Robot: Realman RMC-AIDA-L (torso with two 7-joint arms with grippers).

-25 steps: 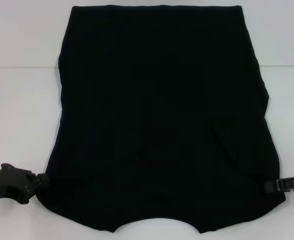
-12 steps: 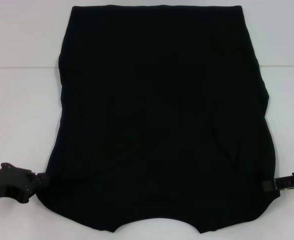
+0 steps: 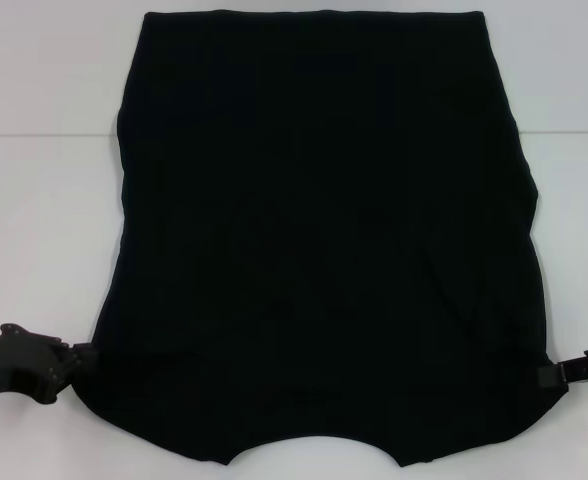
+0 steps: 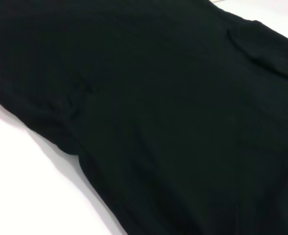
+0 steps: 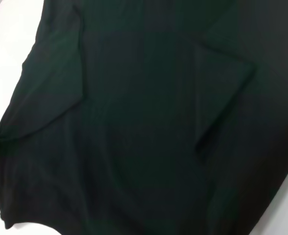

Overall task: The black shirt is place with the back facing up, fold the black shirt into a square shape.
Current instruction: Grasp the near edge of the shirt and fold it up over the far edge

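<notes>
The black shirt [image 3: 324, 230] lies flat on the white table [image 3: 44, 230], plain side up, with its curved neck edge at the near side. Both sleeves are folded inward onto the body; one folded flap shows in the right wrist view as a lighter panel on the black shirt [image 5: 149, 137]. My left gripper [image 3: 80, 358] sits low at the shirt's near left edge, touching the cloth. At the near right edge, my right gripper [image 3: 542, 376] also meets the cloth. The left wrist view is filled by the black shirt [image 4: 183, 122].
Bare white table surface [image 4: 26, 186] lies to either side of the shirt. A faint seam line runs across the table at the back [image 3: 44, 136]. The shirt's far hem reaches near the picture's top edge.
My right gripper has mostly closed at the shirt's near right corner. The left gripper has hardly moved. The shirt lies as before.
</notes>
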